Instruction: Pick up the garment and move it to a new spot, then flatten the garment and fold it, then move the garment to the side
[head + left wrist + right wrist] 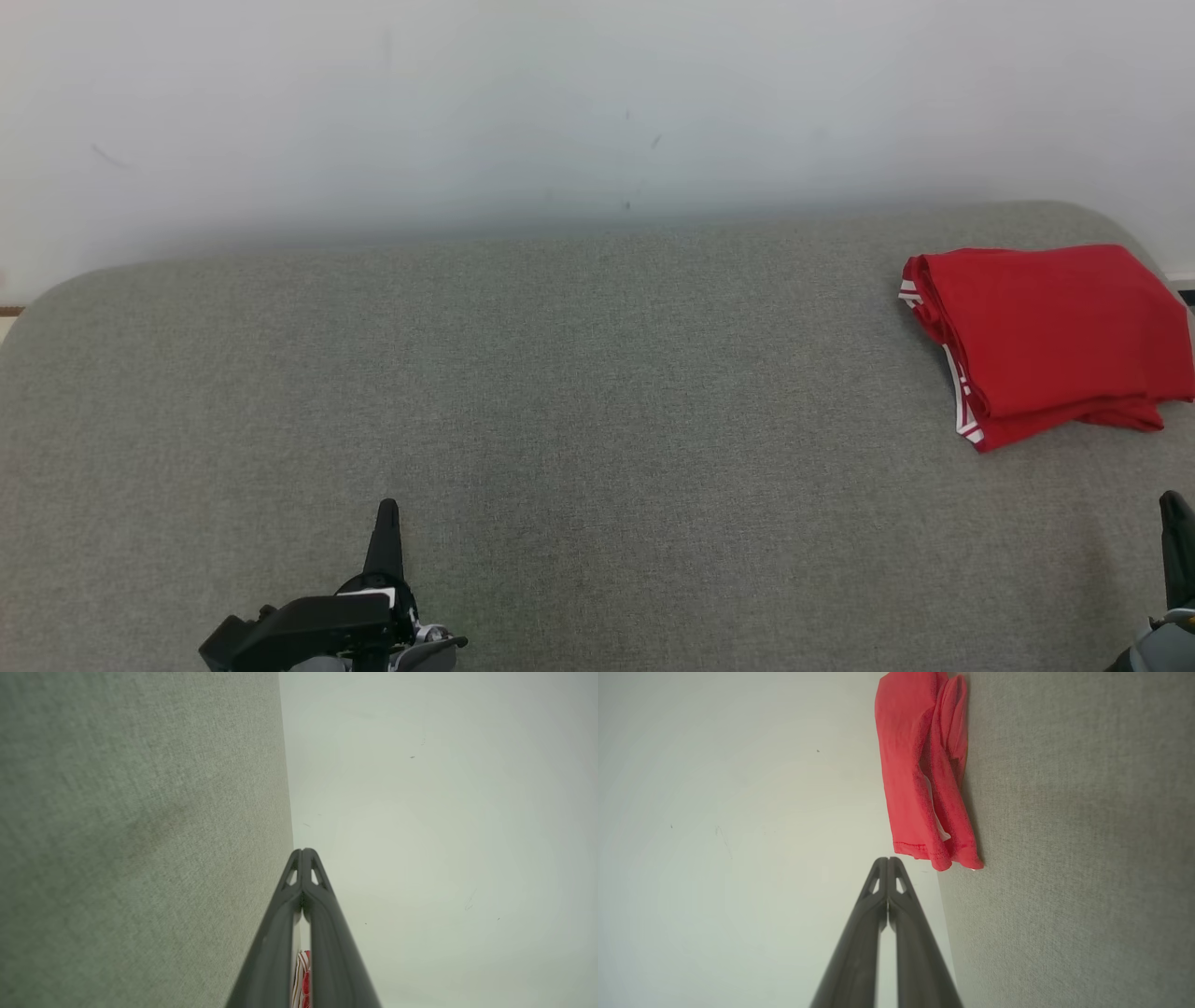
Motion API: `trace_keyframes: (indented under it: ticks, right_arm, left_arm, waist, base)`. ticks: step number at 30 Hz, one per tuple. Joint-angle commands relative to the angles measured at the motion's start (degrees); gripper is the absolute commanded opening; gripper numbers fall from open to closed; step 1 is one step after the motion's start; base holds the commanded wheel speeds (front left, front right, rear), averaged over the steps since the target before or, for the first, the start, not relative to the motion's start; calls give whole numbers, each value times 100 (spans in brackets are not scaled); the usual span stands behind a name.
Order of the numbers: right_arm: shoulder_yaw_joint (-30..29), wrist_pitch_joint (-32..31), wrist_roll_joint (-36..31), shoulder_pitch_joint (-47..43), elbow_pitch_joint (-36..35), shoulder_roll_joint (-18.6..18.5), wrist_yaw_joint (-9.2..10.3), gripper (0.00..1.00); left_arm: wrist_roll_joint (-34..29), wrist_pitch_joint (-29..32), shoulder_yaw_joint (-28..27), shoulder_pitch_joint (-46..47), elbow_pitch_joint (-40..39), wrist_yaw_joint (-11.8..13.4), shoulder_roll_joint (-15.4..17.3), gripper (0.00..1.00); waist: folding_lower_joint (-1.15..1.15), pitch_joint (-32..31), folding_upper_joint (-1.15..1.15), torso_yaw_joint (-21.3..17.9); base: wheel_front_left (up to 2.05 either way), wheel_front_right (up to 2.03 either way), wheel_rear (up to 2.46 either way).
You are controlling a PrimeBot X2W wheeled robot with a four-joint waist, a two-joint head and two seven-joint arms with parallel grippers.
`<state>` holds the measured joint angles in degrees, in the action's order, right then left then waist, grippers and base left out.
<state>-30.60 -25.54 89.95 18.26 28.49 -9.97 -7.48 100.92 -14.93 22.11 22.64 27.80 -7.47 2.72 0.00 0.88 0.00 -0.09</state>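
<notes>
The red garment point(1050, 341) lies folded at the far right of the grey fabric tabletop point(597, 392), white-striped trim showing along its left edge, close to the pale wall point(597, 112). Down at the near edge, the left end effector point(386, 511) is clenched on nothing, fingers pressed together and well apart from the cloth. The right end effector point(1174, 504) is clenched and empty too, near the garment but not touching it.
</notes>
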Motion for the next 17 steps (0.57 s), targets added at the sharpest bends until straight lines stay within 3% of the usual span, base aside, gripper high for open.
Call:
trace_keyframes:
  ticks: [1, 17]
  right_arm:
    - [-6, -17, -3, 25, -1, 7, -2, 0]
    - [-12, -12, -8, 27, -1, 10, -2, 0]
  left_arm:
    - [47, -12, -1, 31, 18, -17, 30, 0]
    - [47, -12, -1, 30, 18, -17, 30, 0]
  waist:
    - [0, 0, 0, 0]
    - [0, 0, 0, 0]
  base:
    - [0, 0, 0]
    - [0, 0, 0]
